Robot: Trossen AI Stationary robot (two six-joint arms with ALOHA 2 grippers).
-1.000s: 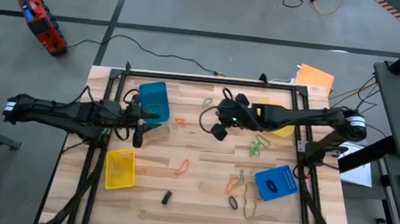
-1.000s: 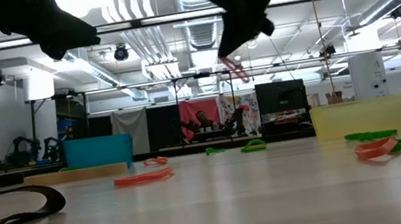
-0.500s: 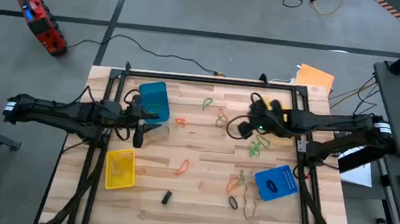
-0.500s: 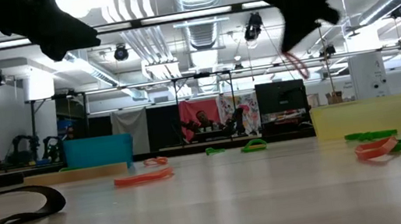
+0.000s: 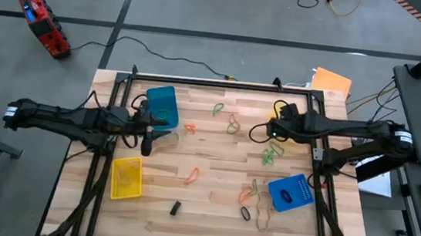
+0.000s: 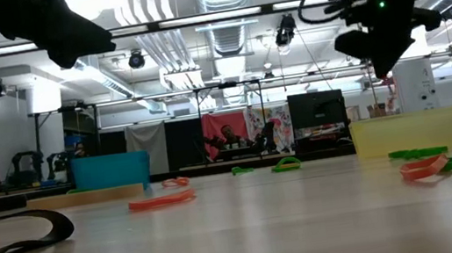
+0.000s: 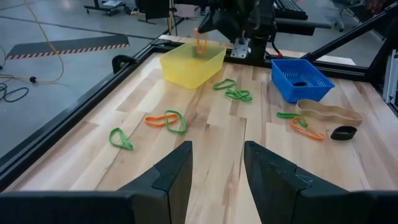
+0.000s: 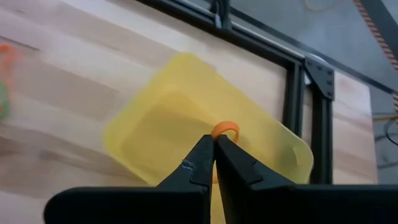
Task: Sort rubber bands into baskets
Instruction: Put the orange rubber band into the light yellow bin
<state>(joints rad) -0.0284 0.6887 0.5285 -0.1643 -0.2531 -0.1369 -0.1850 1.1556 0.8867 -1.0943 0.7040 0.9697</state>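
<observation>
Orange rubber band [image 8: 224, 129], pinched in the right gripper [image 8: 214, 148] closed fingers, loops over the yellow basket [image 8: 186, 124]; left fingers [image 7: 171, 177] parted.

The right gripper [image 8: 214, 142] hangs raised with jaws pinched together, while the left gripper [image 7: 217, 163] hovers parted.

Legible text, labels, brands, numbers, signs: none. The blue basket [image 5: 291, 192] near the right arm holds a dark oval rubber band. Room fixtures beyond the table in the low view, including a dark monitor [image 6: 315, 107] and a red hanging [image 6: 225, 132], show no readable lettering. Wrist views show no readable lettering.
</observation>
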